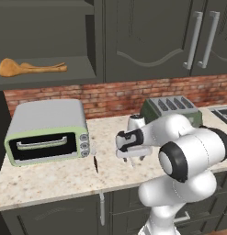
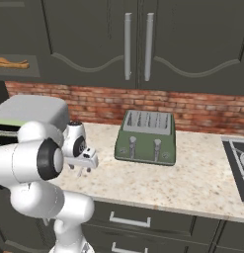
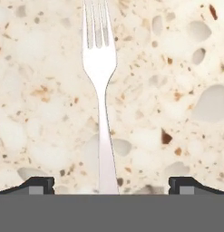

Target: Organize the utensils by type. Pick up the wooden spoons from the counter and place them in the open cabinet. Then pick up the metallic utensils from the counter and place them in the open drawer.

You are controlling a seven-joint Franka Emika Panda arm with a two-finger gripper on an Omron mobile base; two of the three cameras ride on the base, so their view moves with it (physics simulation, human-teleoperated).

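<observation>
Speckled beige counter point(image 1: 55, 176) runs under a brick backsplash, carrying a toaster oven point(image 1: 46, 131) and a green toaster point(image 2: 145, 137). On it lies the silver fork point(image 3: 100, 86), handle between the spread fingertips of the gripper point(image 3: 111, 183). Nearby lies the knife point(image 1: 95, 164). 2 wooden spoons point(image 1: 27, 68) rest in the open cabinet point(image 1: 50, 78).
</observation>
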